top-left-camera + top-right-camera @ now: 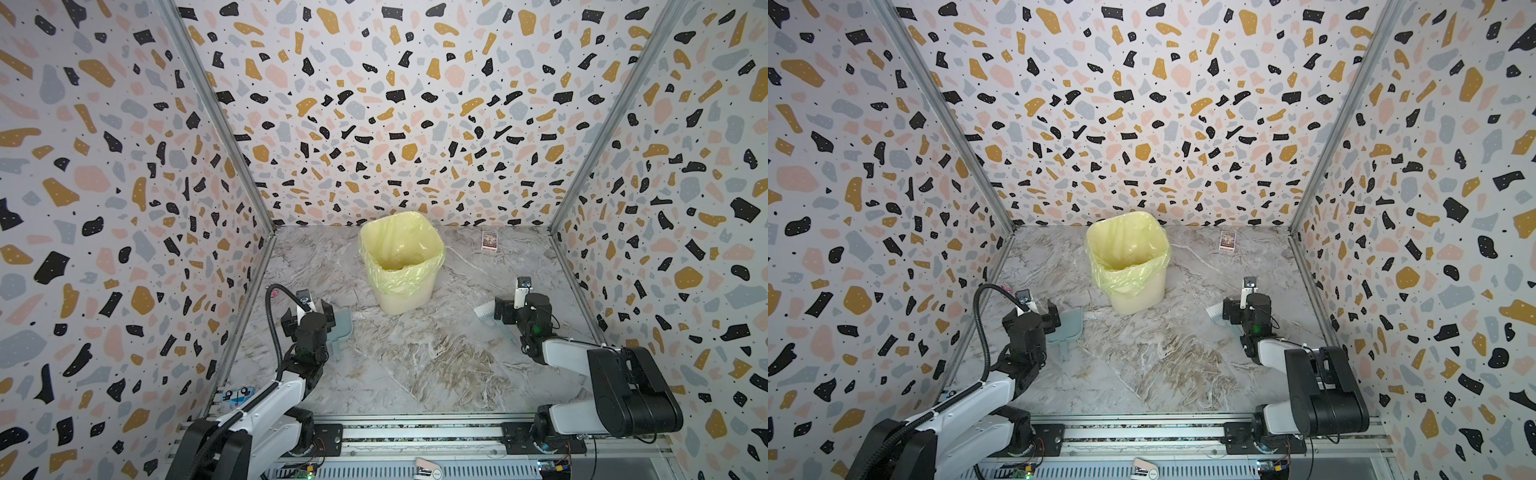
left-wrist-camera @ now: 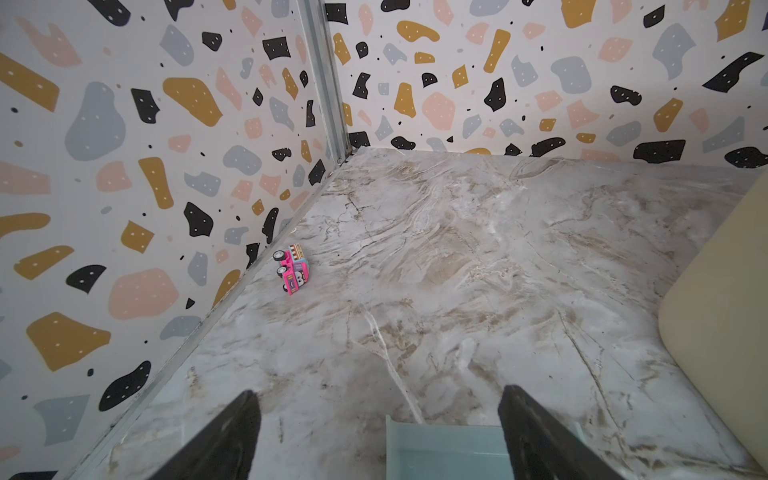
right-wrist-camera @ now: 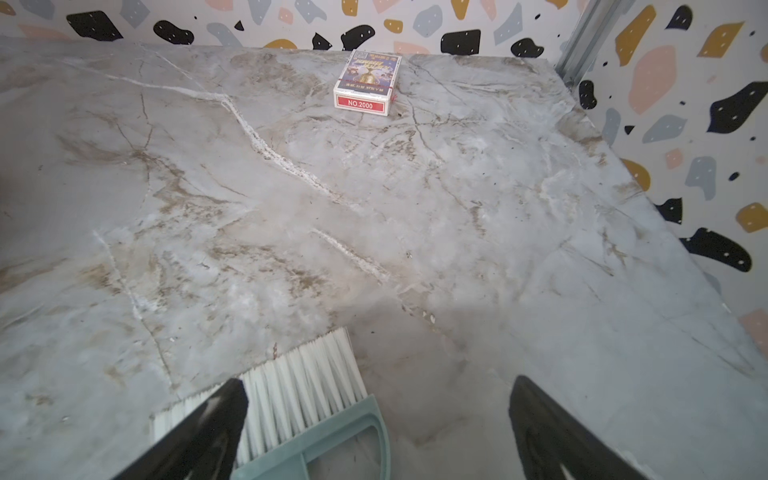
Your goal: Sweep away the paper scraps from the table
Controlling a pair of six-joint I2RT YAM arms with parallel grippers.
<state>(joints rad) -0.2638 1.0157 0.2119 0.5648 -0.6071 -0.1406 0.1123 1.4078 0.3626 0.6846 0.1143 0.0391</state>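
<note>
Around the pale yellow plastic bin with its yellow liner bag [image 1: 399, 299], no paper scraps show anywhere on the grey-white marble-patterned surface [image 1: 415, 357] in any view. My guess is they are already in the bin. Its inside shows only yellow liner, so that cannot be confirmed.

To the front-left of the bin, a flat pale blue-grey plastic dustpan [image 1: 341, 328] lies on the surface, handle pointing away from the bin. The left tool [image 2: 379, 392] hangs just beside it, spread wide and gripping nothing, and one finger overlaps the pan's edge in the left wrist view. To the front-right of the bin lies a small brush with white bristles and a teal plastic frame [image 3: 299, 399]. The right tool [image 3: 378, 381] hangs over it, jaws fully apart and empty, one finger right over the bristles.

The step in hand looks like setting the implements down and backing off. To do it well, each tool should rise straight up first, then draw back away from the bin, so no finger drags the pan or catches the bristles.

Left of the bin, a tiny pink toy truck [image 2: 293, 270] sits against the wall. To the back-right of the bin lies a small printed card box [image 3: 365, 81]. Both should be left alone.
</note>
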